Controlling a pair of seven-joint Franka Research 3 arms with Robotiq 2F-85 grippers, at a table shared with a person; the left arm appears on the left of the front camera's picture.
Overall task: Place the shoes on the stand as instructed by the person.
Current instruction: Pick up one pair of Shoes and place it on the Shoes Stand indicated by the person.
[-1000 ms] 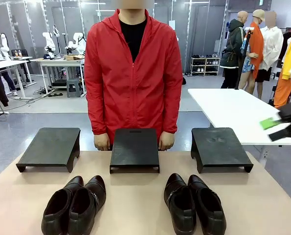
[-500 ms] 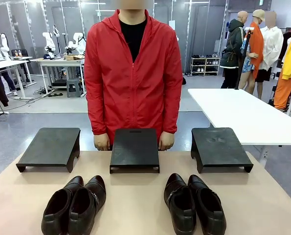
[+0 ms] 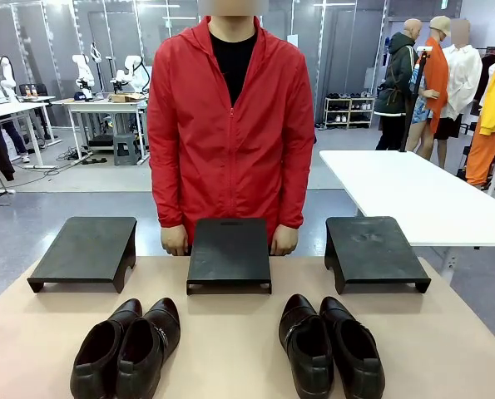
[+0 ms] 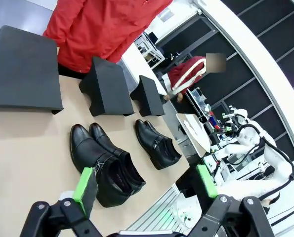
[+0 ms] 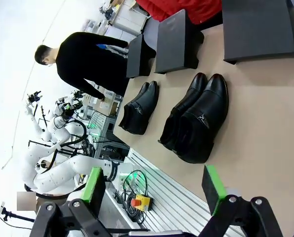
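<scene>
Both pairs of shoes sit on the tabletop (image 3: 230,332), and none is on a stand. The left pair (image 3: 126,347) lies close to the near edge, in front of the gap between the left stand (image 3: 85,249) and the middle stand (image 3: 229,249). Its two shoes touch side by side, toes pointing across toward the person (image 3: 230,125) and angled a little to the right. The right pair (image 3: 331,345) lies at the same depth, in front of the gap between the middle stand and the right stand (image 3: 372,248). These shoes are also pressed together with their toes away from you. The two pairs are well apart, with bare tabletop between them. All three stands sit in a row along the far side, flat tops bare.

The person stands at the far edge, directly behind the middle stand, in a red zipped jacket with arms hanging down. One hand (image 3: 174,241) rests beside the stand's left corner and the other hand (image 3: 284,241) beside its right corner.

Your left pincer (image 4: 145,181) is spread wide, green pads far apart and nothing between them. It hangs off the tabletop's left side, and the left pair is the nearer one below it. Your right pincer (image 5: 154,183) is equally wide and holds nothing. It hangs off the right side, with the right pair lying nearest beyond its fingers.
</scene>
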